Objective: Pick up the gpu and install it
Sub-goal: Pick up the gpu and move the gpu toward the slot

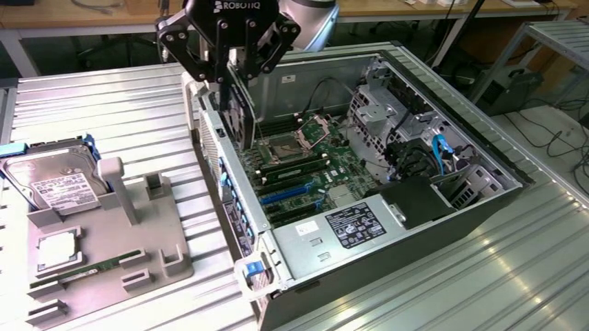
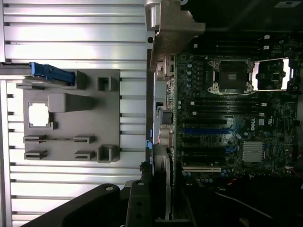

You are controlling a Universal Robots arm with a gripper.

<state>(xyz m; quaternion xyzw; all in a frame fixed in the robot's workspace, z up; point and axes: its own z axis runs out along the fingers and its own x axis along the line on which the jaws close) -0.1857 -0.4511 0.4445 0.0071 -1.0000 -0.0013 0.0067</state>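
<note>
exterior view: the hand point(image 1: 234, 69) is partly closed, gripping the gpu point(image 1: 237, 117) by its upper edge. the card hangs upright inside the open computer case point(image 1: 414, 269), near the wall on the exterior view's left, above the motherboard point(image 1: 313, 172).
wrist view: the gpu's pale bracket point(image 2: 173, 33) sits along the case edge, beside the motherboard.

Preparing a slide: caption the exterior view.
Gripper holds the gpu on edge over the open computer case; hard drive and RAM stick rest on the grey fixture.

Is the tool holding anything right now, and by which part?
Yes: the tool grips the gpu by its upper edge, card hanging upright over the open case.
</note>
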